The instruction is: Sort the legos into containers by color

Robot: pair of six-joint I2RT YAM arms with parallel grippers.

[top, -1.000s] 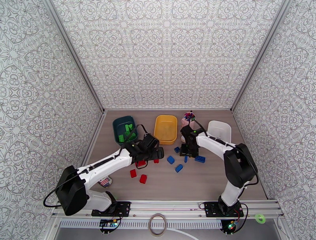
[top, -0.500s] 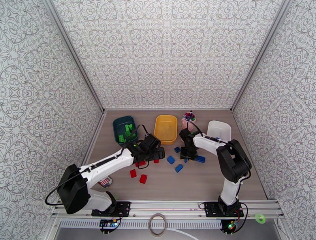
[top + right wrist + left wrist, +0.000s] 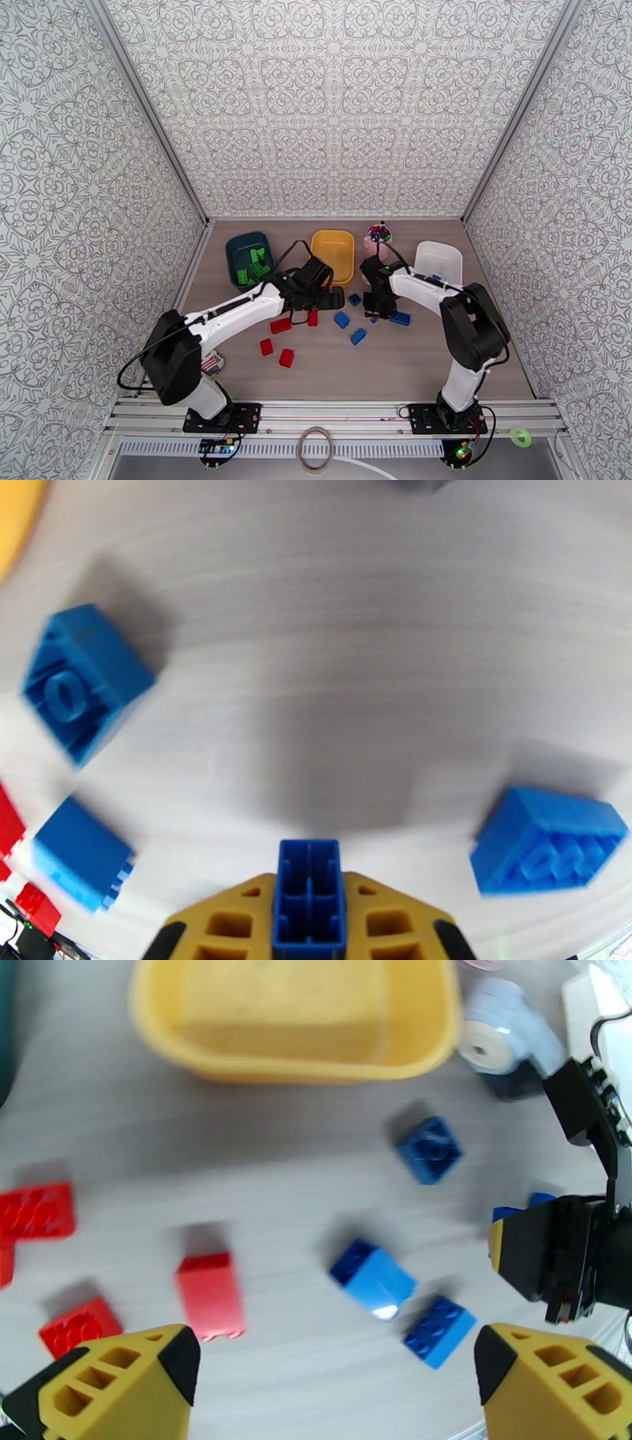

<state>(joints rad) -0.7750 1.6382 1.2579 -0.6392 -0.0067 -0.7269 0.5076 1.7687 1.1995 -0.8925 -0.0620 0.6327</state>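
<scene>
One blue brick (image 3: 309, 873) is sitting pinched in the right gripper (image 3: 310, 919), needing lifting, probably toward the white tub (image 3: 439, 260); the left gripper (image 3: 332, 1374) is hovering wide open above red bricks (image 3: 209, 1295).

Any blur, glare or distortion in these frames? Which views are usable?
Top external: sharp, evenly lit, wide-angle lean on the walls. Left wrist: slightly soft, yellow tub blurred, a glare spot on the light blue brick. Right wrist: table grain smeared and bowed; the blue brick between the fingers is crisp.

Bare table (image 3: 411, 363) lies nearer than the legos (image 3: 341, 320); tubs (image 3: 332, 254) line the far edge.
</scene>
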